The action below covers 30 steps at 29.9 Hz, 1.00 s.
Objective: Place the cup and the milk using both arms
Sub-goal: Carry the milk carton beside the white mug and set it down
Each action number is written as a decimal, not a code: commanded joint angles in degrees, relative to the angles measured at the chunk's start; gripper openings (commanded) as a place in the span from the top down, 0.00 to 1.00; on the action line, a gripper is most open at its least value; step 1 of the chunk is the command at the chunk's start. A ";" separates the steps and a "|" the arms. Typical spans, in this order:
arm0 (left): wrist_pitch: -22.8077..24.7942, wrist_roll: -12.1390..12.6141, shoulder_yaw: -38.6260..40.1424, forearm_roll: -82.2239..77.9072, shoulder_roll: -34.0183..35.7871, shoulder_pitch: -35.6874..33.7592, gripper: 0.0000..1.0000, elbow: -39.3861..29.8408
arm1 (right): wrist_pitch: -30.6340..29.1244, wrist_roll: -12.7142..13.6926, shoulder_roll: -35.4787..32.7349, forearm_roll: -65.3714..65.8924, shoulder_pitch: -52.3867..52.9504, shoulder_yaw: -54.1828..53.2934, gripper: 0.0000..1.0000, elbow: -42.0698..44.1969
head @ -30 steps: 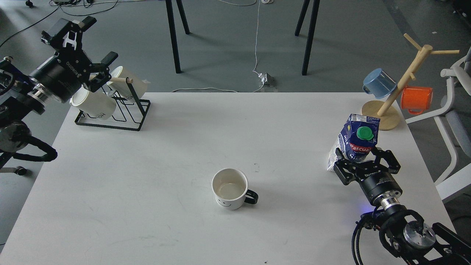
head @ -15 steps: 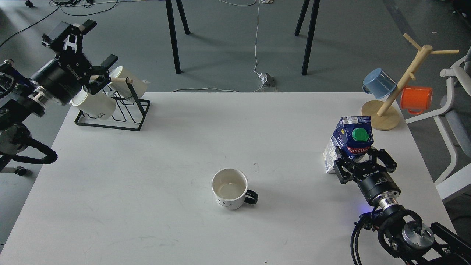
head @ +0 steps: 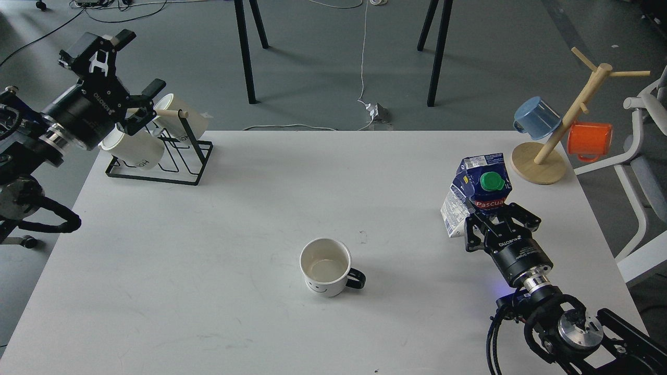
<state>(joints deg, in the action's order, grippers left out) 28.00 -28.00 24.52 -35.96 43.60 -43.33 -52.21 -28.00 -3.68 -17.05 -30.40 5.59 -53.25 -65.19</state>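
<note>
Right gripper (head: 494, 219) pinching milk (head: 477, 192) at frame right, left gripper (head: 122, 65) spread upper left over cream mugs (head: 136, 148), cup (head: 325, 266) alone mid-worktop (head: 260, 208), carton base hidden.

Milk carton (head: 482, 179): lower front hidden behind the right claw (head: 499, 221); lettering on its white side panel too small to read.
Right arm: cut off by the bottom and right edges.
Left arm: runs out past the left edge; the left claw (head: 122, 65) partly covers a cream mug (head: 136, 149) on the wire rack (head: 172, 156).
Worktop (head: 234, 208): near edge and both near corners out of frame.
Blue mug (head: 536, 118): handle in view at its lower left.
Chair (head: 646, 172): cropped at the right edge.
</note>
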 commanded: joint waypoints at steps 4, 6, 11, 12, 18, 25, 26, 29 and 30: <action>0.00 0.00 0.00 -0.07 -0.01 0.00 0.01 0.09 | 0.00 -0.09 2.10 4.21 -0.31 6.74 0.65 -3.98; 0.00 0.00 0.00 -0.07 -0.01 0.00 0.01 0.09 | 0.00 -0.18 2.45 4.30 -0.75 8.77 0.65 -4.86; 0.00 0.00 0.00 -0.07 -0.01 0.09 0.01 0.09 | 0.00 -0.18 2.90 5.00 -4.88 9.66 0.65 -8.02; 0.00 0.00 0.00 -0.07 -0.01 0.26 0.01 0.09 | 0.00 -0.18 2.90 5.27 -5.32 9.66 0.65 -8.28; 0.00 0.00 0.00 -0.07 -0.01 0.44 0.01 0.09 | 0.00 -0.18 2.90 5.44 -7.08 9.92 0.65 -10.04; 0.00 0.00 0.00 -0.07 -0.01 0.61 0.01 0.09 | 0.00 -0.18 3.07 6.06 -7.43 10.09 0.60 -9.96; 0.00 0.00 0.00 -0.07 -0.01 0.62 0.01 0.09 | 0.00 -0.18 3.16 6.06 -7.52 10.27 0.60 -9.96; 0.00 0.00 0.00 -0.07 -0.01 0.70 0.01 0.09 | 0.00 -0.18 3.69 6.06 -7.61 10.27 0.55 -9.87; 0.00 0.00 0.00 -0.07 -0.01 0.70 0.01 0.09 | 0.00 -0.10 3.69 6.06 -7.70 10.27 0.54 -9.78</action>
<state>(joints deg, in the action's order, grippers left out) 28.00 -28.00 24.52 -36.04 43.59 -42.66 -52.12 -28.00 -3.88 -13.58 -24.35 -1.93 -43.02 -75.16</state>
